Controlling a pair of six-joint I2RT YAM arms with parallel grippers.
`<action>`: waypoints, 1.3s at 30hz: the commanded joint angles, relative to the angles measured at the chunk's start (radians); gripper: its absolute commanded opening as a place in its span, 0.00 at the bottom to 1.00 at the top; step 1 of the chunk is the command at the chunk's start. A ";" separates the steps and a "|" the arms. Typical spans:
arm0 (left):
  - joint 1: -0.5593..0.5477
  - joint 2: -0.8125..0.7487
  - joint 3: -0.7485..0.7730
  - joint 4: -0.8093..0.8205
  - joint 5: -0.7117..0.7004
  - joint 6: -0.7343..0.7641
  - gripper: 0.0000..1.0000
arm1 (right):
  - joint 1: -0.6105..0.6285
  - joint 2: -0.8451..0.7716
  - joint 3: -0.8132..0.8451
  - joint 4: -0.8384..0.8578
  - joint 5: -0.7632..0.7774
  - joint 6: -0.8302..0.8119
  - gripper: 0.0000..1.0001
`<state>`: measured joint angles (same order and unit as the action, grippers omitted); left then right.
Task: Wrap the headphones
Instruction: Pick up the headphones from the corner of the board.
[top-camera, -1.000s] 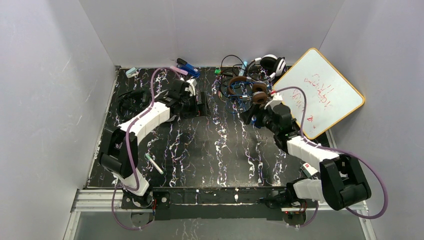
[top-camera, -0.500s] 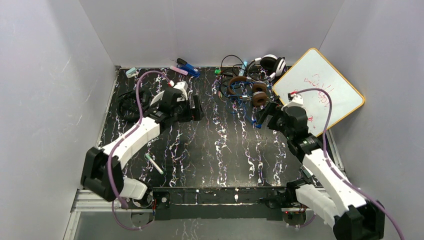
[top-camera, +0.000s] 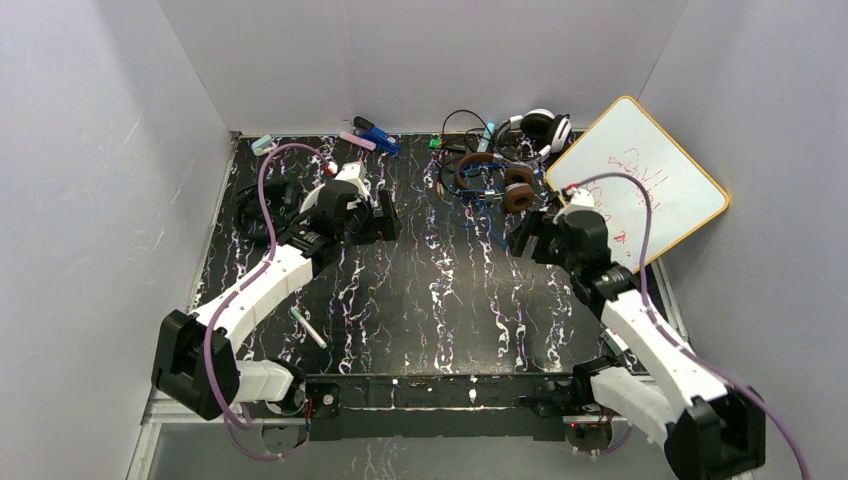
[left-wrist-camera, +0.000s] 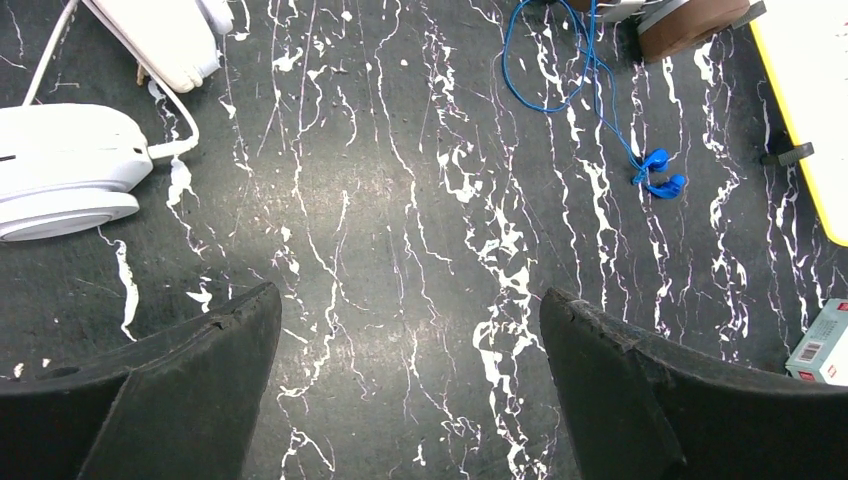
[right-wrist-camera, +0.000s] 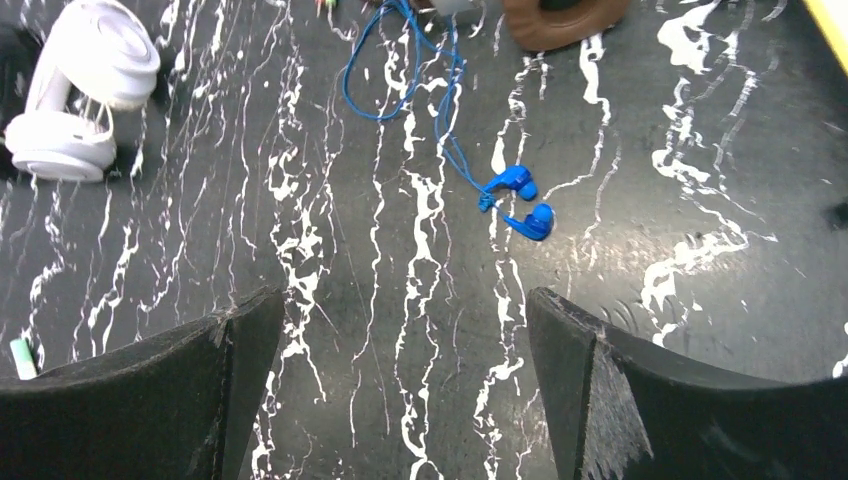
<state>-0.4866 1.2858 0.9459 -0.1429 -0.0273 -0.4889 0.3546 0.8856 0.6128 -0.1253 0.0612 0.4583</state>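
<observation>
Black, white-veined marble worktop (top-camera: 430, 300) carries the brown-cupped wired over-ear headphones (top-camera: 500, 182) near its far edge, lying roughly 9-to-3, just at 11 o'clock of the nearer right gripper (top-camera: 520, 238), whose jaws stand apart and empty, as do the left gripper's (top-camera: 388, 215).

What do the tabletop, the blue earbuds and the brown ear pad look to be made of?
Tabletop: black with white veins and soft glare, probably marble-look laminate or film, semi-gloss. Blue earbuds: shiny moulded plastic; their thin cord loops loosely, so rubbery. Brown ear pad: smooth, rounded, matte, likely leatherette over foam.
</observation>
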 joint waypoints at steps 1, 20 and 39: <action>-0.001 -0.019 0.024 -0.005 -0.051 0.029 0.98 | 0.001 0.164 0.186 0.031 -0.125 -0.084 0.99; 0.000 -0.110 0.034 -0.153 -0.140 0.113 0.98 | 0.014 1.104 1.022 -0.054 -0.124 -0.256 0.81; 0.000 -0.153 0.011 -0.152 -0.094 0.142 0.98 | 0.147 1.436 1.356 -0.280 0.101 -0.403 0.36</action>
<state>-0.4866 1.1793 0.9489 -0.2775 -0.1253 -0.3588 0.4484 2.3379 1.8935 -0.3614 0.0444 0.1234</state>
